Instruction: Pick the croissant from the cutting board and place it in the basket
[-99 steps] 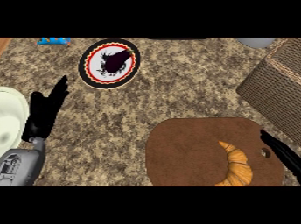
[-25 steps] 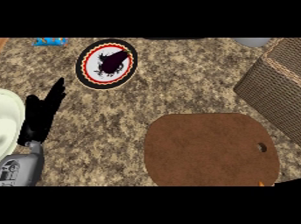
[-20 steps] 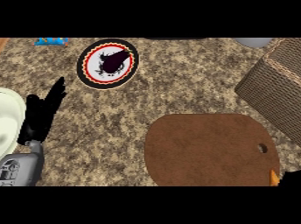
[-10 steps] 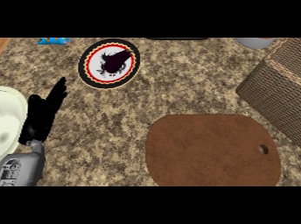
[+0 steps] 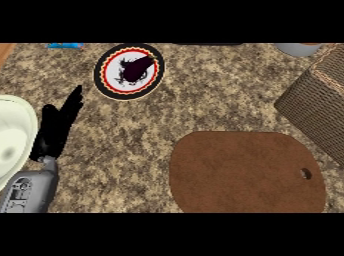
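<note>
Only the left hand point(image 5: 57, 127) shows in the head view, at the left side over the speckled counter point(image 5: 138, 145). Its black fingers point(image 5: 73, 102) stand straight and close together, pointing up and a little to the right toward the far side of the counter, and they hold nothing. The hand sits just beside the rim of a pale cream bowl point(image 5: 1, 145) that fills the left edge of the view; whether the hand touches that rim cannot be told. Its grey forearm point(image 5: 29, 192) comes in from the lower left.

The right hand does not appear anywhere in the view. The croissant does not show either, so where it is cannot be told from this view.

The brown cutting board point(image 5: 245, 172) lies on the counter at the lower right, with a small round hole near its right edge. The woven basket point(image 5: 330, 107) stands just beyond it at the right edge of the view, near the board's far right corner, and only part of its inside is visible from here.

Farther back, a round plate point(image 5: 128, 71) with a dark and red rim and a dark figure at its middle lies well apart from the board, up and to the right of the fingertips.
</note>
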You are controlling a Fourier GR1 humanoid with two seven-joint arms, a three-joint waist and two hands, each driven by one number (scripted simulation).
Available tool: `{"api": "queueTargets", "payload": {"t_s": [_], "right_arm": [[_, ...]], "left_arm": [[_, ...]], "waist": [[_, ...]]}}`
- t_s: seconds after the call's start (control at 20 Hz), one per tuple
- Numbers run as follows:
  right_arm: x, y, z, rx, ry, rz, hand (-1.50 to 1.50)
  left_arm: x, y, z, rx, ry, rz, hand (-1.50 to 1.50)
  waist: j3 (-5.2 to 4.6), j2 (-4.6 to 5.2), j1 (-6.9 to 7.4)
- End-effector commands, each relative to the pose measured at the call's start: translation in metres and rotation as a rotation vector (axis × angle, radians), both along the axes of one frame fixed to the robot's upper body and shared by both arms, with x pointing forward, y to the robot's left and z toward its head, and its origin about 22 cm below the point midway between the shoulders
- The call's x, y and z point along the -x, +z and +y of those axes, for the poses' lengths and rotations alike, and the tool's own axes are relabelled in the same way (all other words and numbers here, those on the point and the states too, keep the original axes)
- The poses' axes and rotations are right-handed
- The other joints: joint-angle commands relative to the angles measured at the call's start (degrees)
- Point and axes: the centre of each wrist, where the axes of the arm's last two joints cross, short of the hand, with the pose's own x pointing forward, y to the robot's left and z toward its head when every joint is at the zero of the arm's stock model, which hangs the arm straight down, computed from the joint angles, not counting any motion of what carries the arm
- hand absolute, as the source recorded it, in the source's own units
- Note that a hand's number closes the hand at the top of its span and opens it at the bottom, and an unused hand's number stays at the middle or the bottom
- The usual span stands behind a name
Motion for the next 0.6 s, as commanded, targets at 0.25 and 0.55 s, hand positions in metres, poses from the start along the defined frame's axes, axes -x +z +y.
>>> {"api": "queueTargets", "payload": {"t_s": [0.25, 0.55], "right_arm": [[-0.055, 0.007, -0.067, 0.026, -0.015, 0.023, 1.50], [-0.078, -0.021, -0.105, 0.005, 0.059, 0.053, 1.50]], "left_arm": [[0.010, -0.012, -0.007, 0.016, -0.013, 0.014, 0.00], [-0.006, -0.005, 0.010, 0.020, 0.001, -0.022, 0.00]], "waist": [[0.18, 0.03, -0.04], [0.18, 0.13, -0.14]]}}
